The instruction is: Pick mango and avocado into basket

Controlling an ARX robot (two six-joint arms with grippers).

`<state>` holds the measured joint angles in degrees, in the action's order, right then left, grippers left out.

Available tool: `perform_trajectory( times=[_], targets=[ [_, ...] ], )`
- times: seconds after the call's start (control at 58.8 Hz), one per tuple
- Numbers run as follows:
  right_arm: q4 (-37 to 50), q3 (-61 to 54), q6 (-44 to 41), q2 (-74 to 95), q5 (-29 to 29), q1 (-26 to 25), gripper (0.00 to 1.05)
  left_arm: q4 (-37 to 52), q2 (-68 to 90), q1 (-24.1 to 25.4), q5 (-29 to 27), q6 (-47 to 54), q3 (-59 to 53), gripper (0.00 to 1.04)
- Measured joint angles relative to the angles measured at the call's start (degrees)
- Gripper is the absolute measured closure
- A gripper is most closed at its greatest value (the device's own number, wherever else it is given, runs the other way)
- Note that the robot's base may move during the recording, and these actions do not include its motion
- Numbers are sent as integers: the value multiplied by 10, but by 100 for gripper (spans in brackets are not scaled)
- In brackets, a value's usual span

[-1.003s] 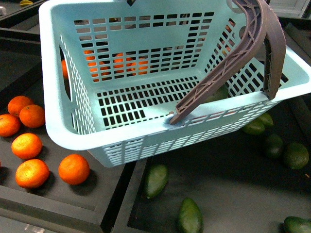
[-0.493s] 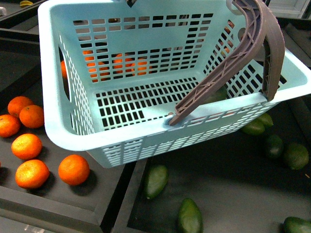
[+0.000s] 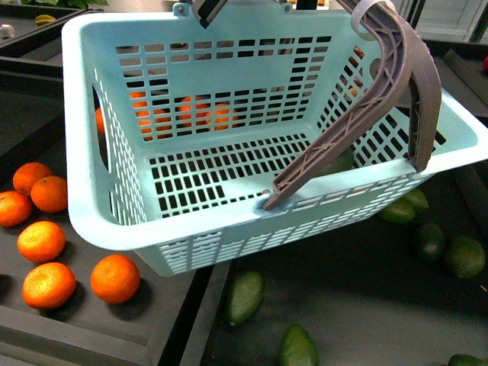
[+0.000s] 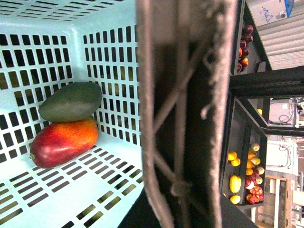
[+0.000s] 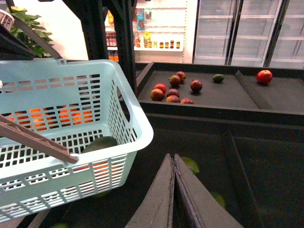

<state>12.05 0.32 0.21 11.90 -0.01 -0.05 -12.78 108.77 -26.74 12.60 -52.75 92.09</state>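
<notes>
Up close, the basket (image 3: 99, 206) is pale teal moulded plastic, rectangular, with slotted walls and floor and a smooth rolled rim; it sits tilted above the dark display trays. Its brown handle (image 3: 358, 122) is ribbed like a truss. Inside, seen from the left wrist, a matte dull-green avocado (image 4: 71, 101) rests touching the top of a glossy red-orange mango (image 4: 64, 142) in a corner of the slotted floor. The left end effector is closed on the handle, holding the basket up. The right end effector (image 5: 174, 199) hangs beside the basket with its dark wedge fingers pressed together, holding nothing. Below, matte black trays carry dimpled oranges (image 3: 114, 278) and loose green avocados (image 3: 244, 296). Beyond stand white, lit shelving, another fruit tray and glass-doored fridges (image 5: 247, 28).
</notes>
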Motion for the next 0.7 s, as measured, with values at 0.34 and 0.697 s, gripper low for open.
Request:
perform_trajectory(
  times=[0.34, 0.697],
  targets=[
    [-120, 0, 0, -116, 0, 0, 102, 0, 0, 0, 0, 0, 0, 99],
    [-120, 0, -1, -116, 0, 0, 51, 0, 1, 0, 0, 0, 0, 99]
  ],
)
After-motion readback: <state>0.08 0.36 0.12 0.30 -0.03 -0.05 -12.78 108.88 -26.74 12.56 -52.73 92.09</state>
